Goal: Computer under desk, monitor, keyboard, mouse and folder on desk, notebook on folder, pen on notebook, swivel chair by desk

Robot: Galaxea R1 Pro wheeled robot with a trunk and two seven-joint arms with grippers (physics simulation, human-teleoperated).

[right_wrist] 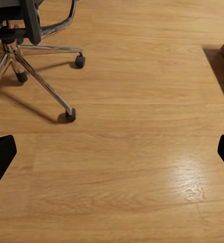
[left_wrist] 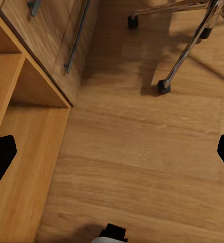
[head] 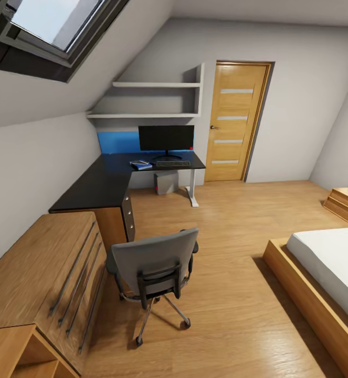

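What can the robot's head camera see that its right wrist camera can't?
From the head camera: the desk with the monitor, the keyboard and a blue folder on it, a computer under it, the wooden door, a bed and a skylight. From the right wrist camera: the gripper's two black fingertips, spread wide over bare floor, and the chair's castors seen close. Both show the swivel chair and the light wood floor.

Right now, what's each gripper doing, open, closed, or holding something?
Left gripper: open, holding nothing, over the floor.
Right gripper: open, holding nothing, over the floor.
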